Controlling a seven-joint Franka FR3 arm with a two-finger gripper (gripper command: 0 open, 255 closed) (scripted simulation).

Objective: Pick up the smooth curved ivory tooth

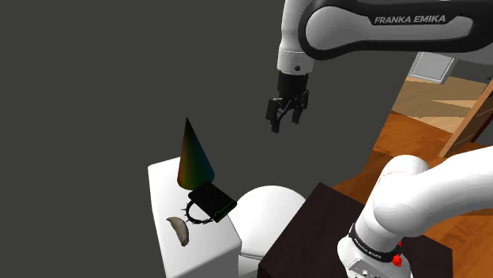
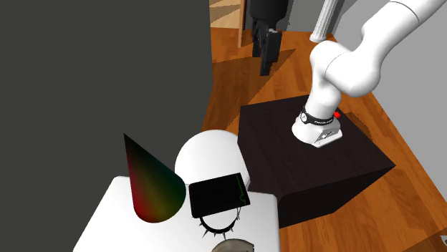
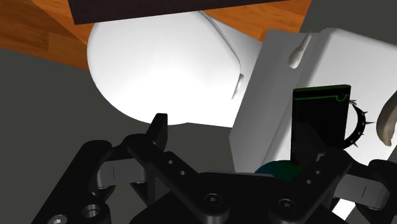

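The curved ivory tooth (image 1: 180, 231) lies on the near end of a white toilet tank top (image 1: 167, 257), beside a black spiked ring (image 1: 192, 214). In the wrist view the tooth (image 3: 385, 121) shows past the ring (image 3: 357, 125). In the second exterior view a pale grey curved piece (image 2: 233, 247), probably the tooth, peeks in at the bottom edge. My gripper (image 1: 286, 112) hangs high in the air, well above and to the shoulder view's right of the tank. It is open with nothing between its fingers (image 3: 158, 127), and it shows in the second exterior view (image 2: 266, 46) above the floor.
A dark multicoloured cone (image 1: 193, 158) and a black box (image 1: 212, 201) share the tank top with the ring. The white toilet lid (image 1: 269, 212) lies between the tank and my dark stand (image 1: 312, 237). A small pale lever-like piece (image 3: 298, 52) sits at the tank's edge.
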